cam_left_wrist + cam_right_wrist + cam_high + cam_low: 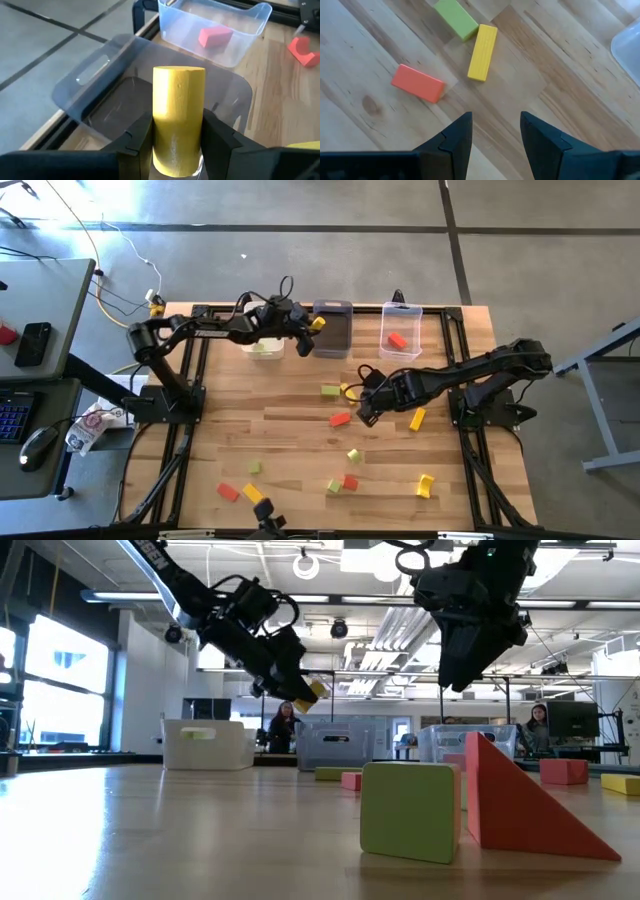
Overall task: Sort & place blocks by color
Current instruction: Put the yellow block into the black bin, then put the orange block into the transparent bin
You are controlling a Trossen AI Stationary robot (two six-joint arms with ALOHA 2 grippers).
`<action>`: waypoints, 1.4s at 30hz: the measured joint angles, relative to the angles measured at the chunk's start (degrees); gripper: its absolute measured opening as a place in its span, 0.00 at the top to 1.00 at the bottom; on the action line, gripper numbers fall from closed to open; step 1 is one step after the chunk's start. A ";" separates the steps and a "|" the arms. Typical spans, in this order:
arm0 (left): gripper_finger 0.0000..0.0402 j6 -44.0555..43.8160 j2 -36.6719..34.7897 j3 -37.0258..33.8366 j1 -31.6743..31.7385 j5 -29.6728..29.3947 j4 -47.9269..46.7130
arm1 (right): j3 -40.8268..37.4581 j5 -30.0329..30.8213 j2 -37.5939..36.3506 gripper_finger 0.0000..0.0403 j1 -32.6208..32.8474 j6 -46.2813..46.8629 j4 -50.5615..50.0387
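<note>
While the left claw (312, 326) hangs over the dark grey bin (332, 330) at the far edge of the bench (290, 450), the high view shows it pinching a yellow block (318, 323). White bin (265, 345) just to the left, clear bin (401, 332) to the right with one red block (397, 340) inside. Right claw (362, 412) is raised over mid-bench, close to a red bar (340, 419), a green block (330, 391) and a yellow bar (349, 391); other blocks lie scattered nearer the front edge.

Low view: left claw (305, 690) raised above the bins, yellow block (317, 690) at its tip. Right claw is also held up in the air.

Left wrist view: fingers (132, 140) clamped on both sides of the yellow block (178, 120) (faceted, standing upright), dark grey bin (100, 85) directly beneath.

Right wrist view: right claw (496, 131) parted and holding nothing, bare wood between its fingers; red bar (418, 83), yellow bar (482, 46) and green block (455, 18) lie ahead, the last two touching.
</note>
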 joint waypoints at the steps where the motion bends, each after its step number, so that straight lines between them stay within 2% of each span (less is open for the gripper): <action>1: 0.74 -0.02 0.94 0.85 -0.02 0.38 -0.07 | 0.00 -0.01 0.00 0.62 0.00 0.00 0.08; 9: 0.73 -0.02 7.45 8.30 0.09 1.17 -6.00 | 0.00 1.46 0.02 0.62 -0.02 0.00 0.39; 14: 0.73 -1.16 9.48 9.73 0.13 2.45 -7.08 | 0.00 1.49 0.02 0.62 -0.02 0.00 0.39; 23: 0.61 -2.51 9.46 9.77 0.09 2.83 -8.21 | 0.00 1.41 0.02 0.62 -0.02 0.48 0.39; 31: 0.51 -1.57 9.46 9.77 0.07 2.70 -10.17 | 0.00 -2.01 0.02 0.62 0.43 2.97 0.39; 36: 0.50 -0.99 8.09 9.77 0.11 2.87 -11.22 | 0.00 -2.92 0.02 0.62 2.61 5.53 0.38; 42: 0.51 0.99 2.52 9.77 -0.14 2.90 -15.26 | 0.00 -7.66 0.02 0.62 5.55 8.21 -0.71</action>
